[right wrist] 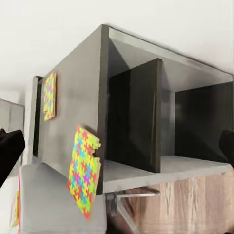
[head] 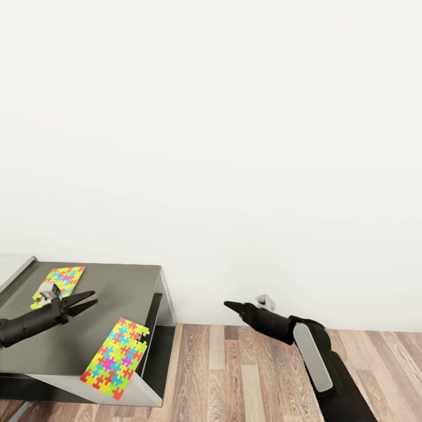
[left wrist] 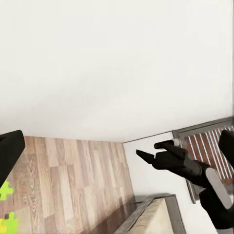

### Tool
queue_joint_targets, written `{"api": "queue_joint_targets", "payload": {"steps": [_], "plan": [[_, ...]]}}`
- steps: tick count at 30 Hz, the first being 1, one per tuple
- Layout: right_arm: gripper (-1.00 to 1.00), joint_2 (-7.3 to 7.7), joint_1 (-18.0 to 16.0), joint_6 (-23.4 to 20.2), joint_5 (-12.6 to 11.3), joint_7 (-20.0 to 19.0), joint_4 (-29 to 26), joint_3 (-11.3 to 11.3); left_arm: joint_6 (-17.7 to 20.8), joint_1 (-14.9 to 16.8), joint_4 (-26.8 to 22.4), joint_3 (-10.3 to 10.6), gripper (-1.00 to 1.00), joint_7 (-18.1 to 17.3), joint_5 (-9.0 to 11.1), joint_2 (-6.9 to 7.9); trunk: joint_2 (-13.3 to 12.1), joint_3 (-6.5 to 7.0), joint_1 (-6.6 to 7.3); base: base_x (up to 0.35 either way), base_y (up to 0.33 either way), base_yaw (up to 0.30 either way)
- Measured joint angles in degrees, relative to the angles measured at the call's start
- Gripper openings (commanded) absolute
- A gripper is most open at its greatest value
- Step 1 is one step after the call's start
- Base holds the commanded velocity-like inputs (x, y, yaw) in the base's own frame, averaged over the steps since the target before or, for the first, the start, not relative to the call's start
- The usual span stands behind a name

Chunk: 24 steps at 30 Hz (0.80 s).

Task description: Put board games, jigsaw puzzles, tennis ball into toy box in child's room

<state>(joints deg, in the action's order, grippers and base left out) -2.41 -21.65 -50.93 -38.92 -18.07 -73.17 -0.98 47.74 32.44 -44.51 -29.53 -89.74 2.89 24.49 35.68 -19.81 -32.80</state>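
I count two jigsaw puzzles on the dark grey wing of the table point(head: 117, 293). The far puzzle point(head: 61, 280) lies flat near the wing's back left corner. The near puzzle point(head: 116, 358) sits at the front right edge, and from my right wrist camera it overhangs that edge, part of it past the tabletop (the far one shows there too, flat on top).

Two arms are in my head view. My left gripper point(head: 88, 300) hovers over the wing between the two puzzles, its fingers spread and holding nothing. My right gripper point(head: 230, 305) hangs over the floor to the right of the table, well apart from both puzzles; its dark fingers are spread wide apart, holding nothing.

Under the wing, my right wrist camera shows two open compartments split by one level shelf point(right wrist: 139, 114). A strip of paler grey desktop point(head: 14, 275) rises at the wing's left.

The floor point(head: 246, 375) is wood plank, and the wall point(head: 234, 146) behind is plain white.
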Motion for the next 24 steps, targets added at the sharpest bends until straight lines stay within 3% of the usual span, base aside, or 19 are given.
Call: {"api": "queue_joint_targets", "payload": {"steps": [2, 5, 8, 15, 24], "plan": [[1.00, -0.47, -1.73, -0.47, -0.56, -1.62, 4.23, 0.10, -0.07, -0.02, -0.08, 0.11, 1.00, -0.01, 0.07, 0.01, 0.00, 0.00, 0.00, 0.000, 0.000, 0.000], [1.00, -1.37, -5.67, -0.71, -1.69, -7.65, 14.39, 0.37, -0.13, -0.02, -0.28, 0.25, 1.00, -0.01, 0.18, 0.00, 0.00, 0.00, 0.00, 0.000, 0.036, 0.000], [1.00, -2.06, -7.84, -0.75, -1.89, -10.89, 19.00, 0.48, -0.11, -0.03, -0.58, 0.31, 1.00, -0.02, 0.20, 0.01, 0.00, 0.00, 0.00, 0.000, 0.122, 0.000], [1.00, -2.54, -9.21, -0.10, -1.64, -12.54, 21.96, 0.52, -0.10, -0.03, -1.69, 0.55, 1.00, -0.02, 0.20, -0.35, 0.00, 0.00, 0.00, 0.000, 0.240, 0.000], [1.00, -2.65, -9.40, 1.81, -1.97, -9.84, 22.82, 0.36, 0.14, -0.04, -3.15, 0.52, 1.00, -0.02, 0.20, -0.58, 0.00, 0.00, 0.00, 0.000, 0.199, 0.000]]}}
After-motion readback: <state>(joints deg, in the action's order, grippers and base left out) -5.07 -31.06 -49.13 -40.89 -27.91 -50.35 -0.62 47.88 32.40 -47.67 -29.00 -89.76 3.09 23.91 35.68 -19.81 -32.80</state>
